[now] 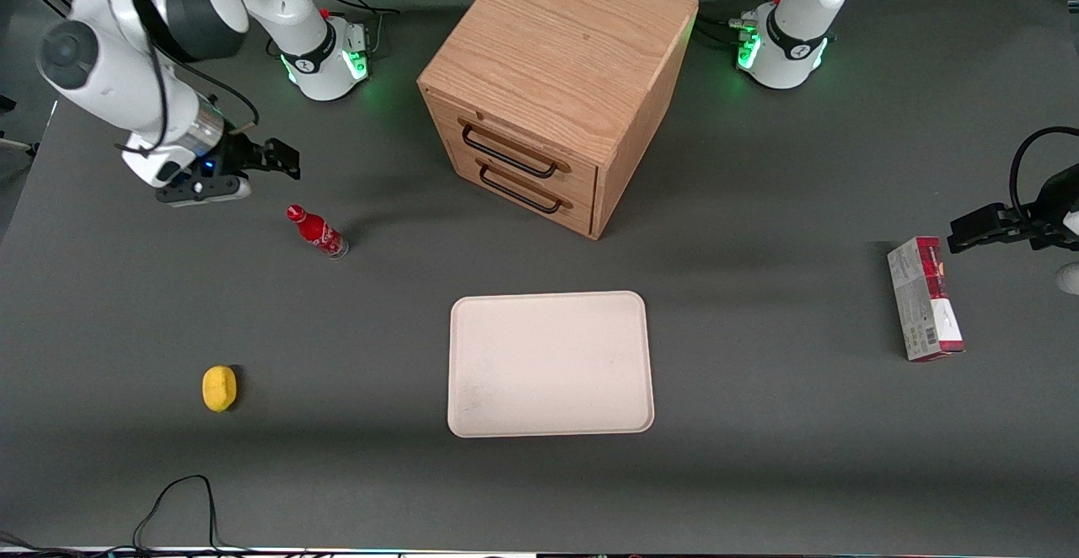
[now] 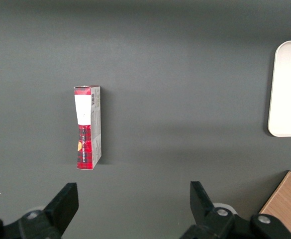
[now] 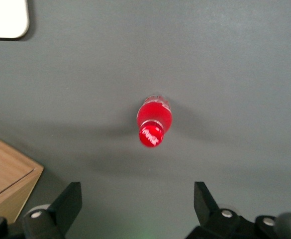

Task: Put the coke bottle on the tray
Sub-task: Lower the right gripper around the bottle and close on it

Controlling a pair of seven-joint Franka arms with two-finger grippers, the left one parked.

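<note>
Robot lab: arm bases with green lights bolted to a grey-matted table [image 1: 759,474], loose cables [image 1: 181,507], staged props like a wooden drawer cabinet [image 1: 556,77].

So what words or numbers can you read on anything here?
Coke bottle: white script on its side and cap, too blurred to read.
Red-and-grey box: barcode and small print, too small to read.
Tray, lemon, drawers: no writing.
Gripper, open, above the bottle: no writing.

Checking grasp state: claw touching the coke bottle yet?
Apart. The right wrist view shows grey table between the open claw and the upright coke bottle.
</note>
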